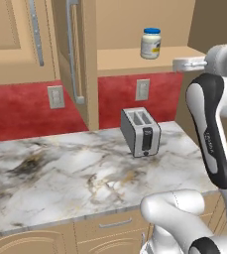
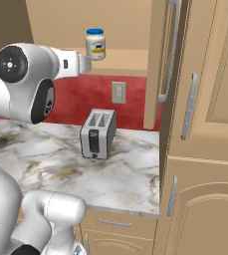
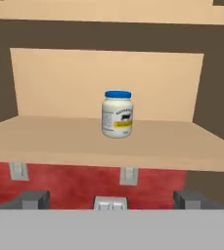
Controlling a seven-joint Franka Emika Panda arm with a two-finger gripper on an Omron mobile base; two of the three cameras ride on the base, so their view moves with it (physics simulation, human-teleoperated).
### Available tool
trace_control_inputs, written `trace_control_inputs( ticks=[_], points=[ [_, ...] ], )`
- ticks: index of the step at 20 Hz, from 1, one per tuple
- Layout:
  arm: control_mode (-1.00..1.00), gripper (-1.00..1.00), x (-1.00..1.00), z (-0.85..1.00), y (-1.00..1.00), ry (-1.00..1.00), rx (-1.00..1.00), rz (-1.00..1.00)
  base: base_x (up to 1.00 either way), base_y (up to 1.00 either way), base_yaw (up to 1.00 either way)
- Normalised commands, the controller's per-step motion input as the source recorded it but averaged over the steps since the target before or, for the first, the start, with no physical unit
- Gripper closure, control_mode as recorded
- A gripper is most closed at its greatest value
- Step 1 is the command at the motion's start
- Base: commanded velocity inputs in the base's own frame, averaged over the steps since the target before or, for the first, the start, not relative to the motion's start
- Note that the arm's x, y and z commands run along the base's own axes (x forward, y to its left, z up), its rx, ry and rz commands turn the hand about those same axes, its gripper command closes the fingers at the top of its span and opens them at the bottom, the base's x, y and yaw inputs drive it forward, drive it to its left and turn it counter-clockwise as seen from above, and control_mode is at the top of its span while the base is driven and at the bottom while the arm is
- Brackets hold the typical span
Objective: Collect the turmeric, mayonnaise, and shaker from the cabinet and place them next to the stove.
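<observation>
toaster (image 1: 141, 132): on marble counter (image 1: 60, 168), below the shelf, at 6 o'clock of the mayo in both base views
outlets (image 1: 142, 90): on red backsplash, under shelf
cabinet (image 1: 135, 59): door (image 1: 75, 54) swung open, at 9 o'clock of mayo; path from hand to jar clear
mayo (image 3: 117, 114): upright on cabinet shelf, alone, lid on
gripper (image 3: 111, 201): fingers wide apart, holding nothing, facing the mayo, well short of it

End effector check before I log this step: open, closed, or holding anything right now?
End effector: open, fingertips wide apart, holding nothing; the mayonnaise stands untouched on the cabinet shelf ahead.
</observation>
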Motion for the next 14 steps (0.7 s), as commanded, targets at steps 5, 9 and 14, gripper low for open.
trace_control_inputs(
  ticks=[5, 9, 14],
  points=[
    [-1.00, -1.00, 0.41, 0.45, 0.00, -0.12, 0.00, -0.07, 0.00, 0.00, 0.00],
    [-1.00, -1.00, 0.40, 0.41, 0.00, -0.06, 0.00, -0.04, 0.00, 0.00, 0.00],
    [-1.00, -1.00, 0.27, 0.33, -0.07, -0.06, 0.00, 0.00, 0.00, 0.00, 0.00]
  ],
)
